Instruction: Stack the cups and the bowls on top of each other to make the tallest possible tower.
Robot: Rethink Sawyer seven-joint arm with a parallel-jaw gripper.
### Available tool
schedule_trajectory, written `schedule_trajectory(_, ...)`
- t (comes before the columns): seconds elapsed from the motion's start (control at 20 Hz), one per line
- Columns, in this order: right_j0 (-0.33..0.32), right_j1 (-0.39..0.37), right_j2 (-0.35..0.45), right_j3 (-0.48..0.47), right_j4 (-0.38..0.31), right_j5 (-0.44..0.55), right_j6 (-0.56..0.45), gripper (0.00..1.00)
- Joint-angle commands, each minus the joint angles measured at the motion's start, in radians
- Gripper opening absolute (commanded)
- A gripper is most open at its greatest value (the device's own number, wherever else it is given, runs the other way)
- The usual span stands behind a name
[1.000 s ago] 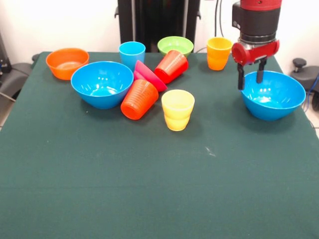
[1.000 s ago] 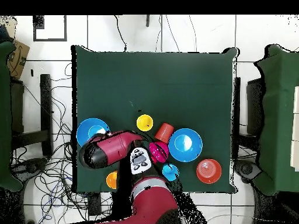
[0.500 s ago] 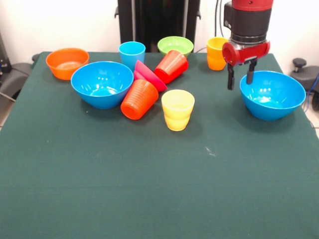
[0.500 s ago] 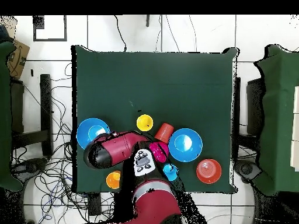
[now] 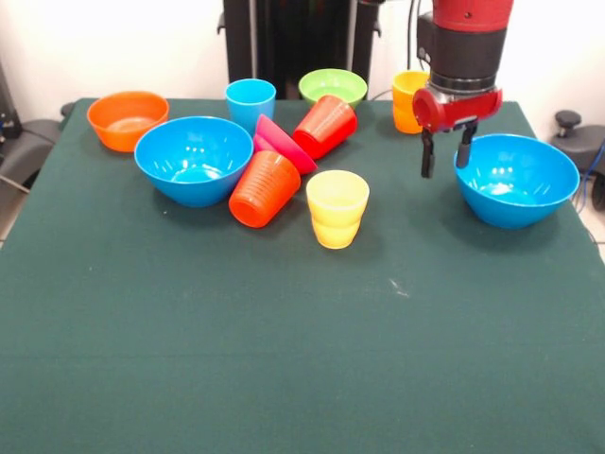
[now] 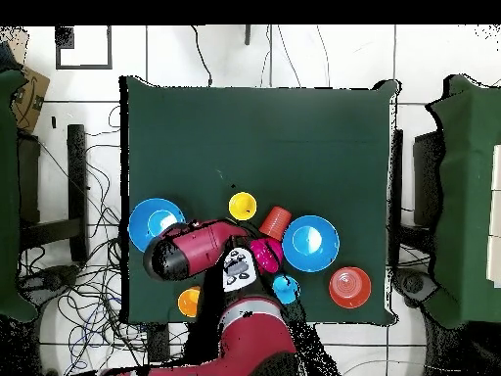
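**No tower begun; gripper empty and open above the table**

Front view: The gripper (image 5: 442, 151) hangs with its two fingers spread and nothing between them, just beside the rim of the blue bowl (image 5: 517, 179) at the picture's right and in front of the yellow-orange cup (image 5: 410, 100). A second blue bowl (image 5: 194, 159) stands upright among the central group. The orange cup (image 5: 264, 188) and the red cup (image 5: 324, 125) lie on their sides, with the pink-red bowl (image 5: 283, 142) tilted between them. The pale yellow cup (image 5: 337, 208), the light blue cup (image 5: 250, 102), the lime-green bowl (image 5: 333, 86) and the orange bowl (image 5: 127, 119) stand upright. Nothing is stacked on the green table (image 5: 284, 359).

Judgement: the pieces appear to be light, rigid, glossy plastic, so likely slippery under the fingers. The tapered cup walls invite slipping upward; a pinch over the rim, one finger inside and one outside, seems the safer hold. The same applies to the bowls.

Overhead view: The arm (image 6: 191, 252) covers the gripper. It lies between the two blue bowls, beside the pale yellow cup. The cup group sits close to the robot's edge of the table.
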Motion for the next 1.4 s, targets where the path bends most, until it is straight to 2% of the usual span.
schedule_trajectory(0.05, 0.032, 0.103, 0.004, -0.091, 0.02, -0.069, 0.16, 1.0)
schedule_trajectory(0.5, 0.033, 0.125, 0.001, -0.097, 0.022, -0.099, 0.158, 1.0)
schedule_trajectory(1.4, 0.035, 0.119, -0.006, -0.089, 0.012, -0.101, 0.136, 1.0)
